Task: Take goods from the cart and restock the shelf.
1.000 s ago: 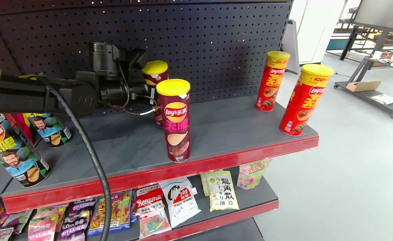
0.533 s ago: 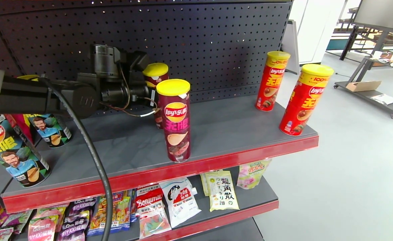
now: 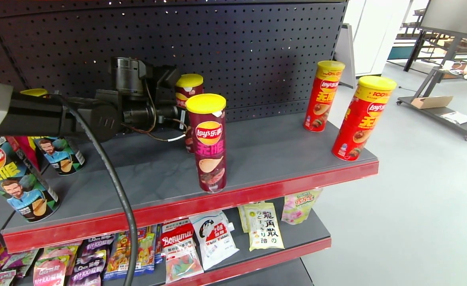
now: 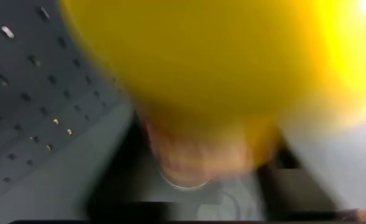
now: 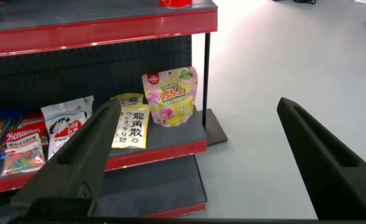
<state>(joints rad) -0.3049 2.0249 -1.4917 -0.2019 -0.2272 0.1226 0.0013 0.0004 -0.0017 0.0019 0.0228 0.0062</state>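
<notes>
Left gripper (image 3: 179,114), holding rear maroon can (image 3: 188,82), lowered slightly

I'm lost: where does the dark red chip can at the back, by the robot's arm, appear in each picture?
Head view: the rear maroon can, behind the front can.
Left wrist view: its yellow lid, close up, blurred.
Right wrist view: not in it.
Shared landmark: the pegboard.

Grey, red-edged shelf (image 3: 265,159) is carrying an upright maroon can (image 3: 209,143), two red cans (image 3: 322,95) (image 3: 362,119) and two patterned cans (image 3: 14,174) (image 3: 60,153).
</notes>
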